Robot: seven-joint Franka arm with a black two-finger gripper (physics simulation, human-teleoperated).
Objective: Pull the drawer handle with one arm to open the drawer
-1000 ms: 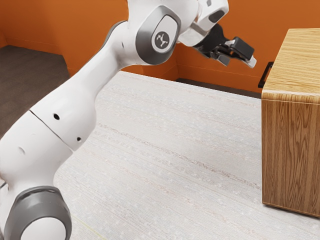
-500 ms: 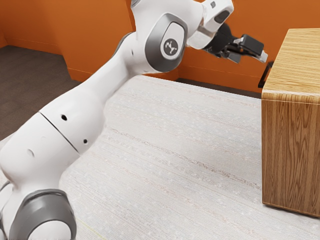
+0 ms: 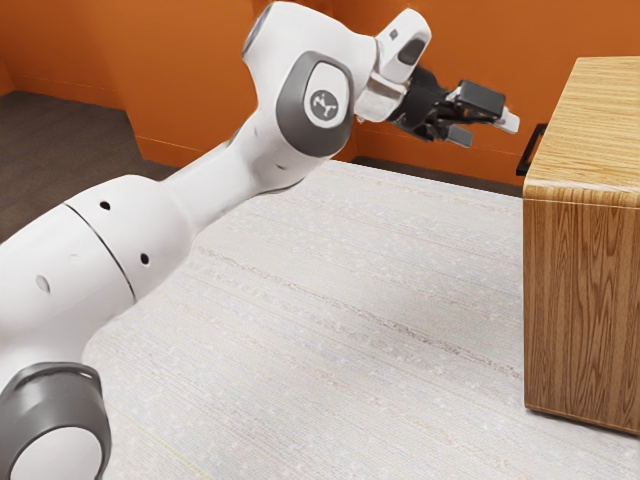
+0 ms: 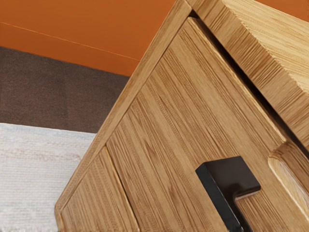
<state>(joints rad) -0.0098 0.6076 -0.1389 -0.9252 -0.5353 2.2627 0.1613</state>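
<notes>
Readable text: none in either view
Joint cap (image 3: 322, 103): the grey round cover on the white arm carries a small white emblem of joined strokes; no letters or digits can be made out in it

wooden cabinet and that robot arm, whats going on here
A white robot arm holds its black two-finger gripper in the air, open and empty, a short way from the light wooden cabinet standing on the pale table. The gripper faces the cabinet's black drawer handle but is not touching it, and the drawer front looks flush, not yet pulled out.
</notes>
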